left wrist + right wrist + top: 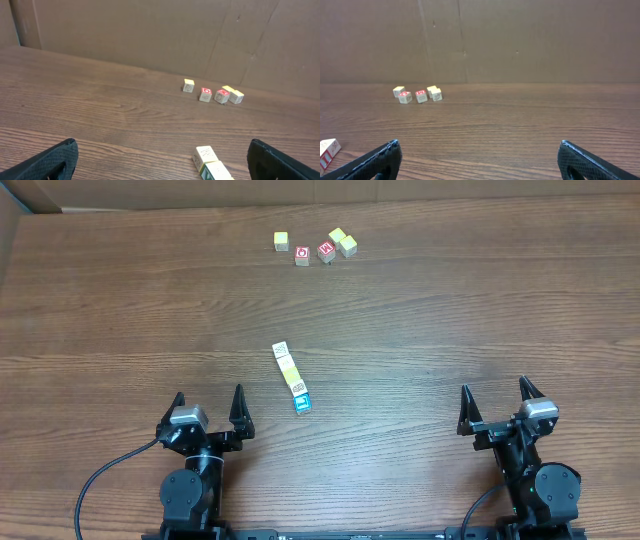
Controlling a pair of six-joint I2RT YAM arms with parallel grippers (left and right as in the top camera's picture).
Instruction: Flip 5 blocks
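Left pincer (208,395) and right pincer (494,385) stand wide, empty. Blocks (288,366) in a row, robot-side of the red cubes (314,253) — light, hard, probably slick — pinch opposite side faces.

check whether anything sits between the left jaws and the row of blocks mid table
Nothing visible does. The left gripper has its jaws open, and only bare table lies between it and the row of blocks. The two red cubes sit far beyond the row.
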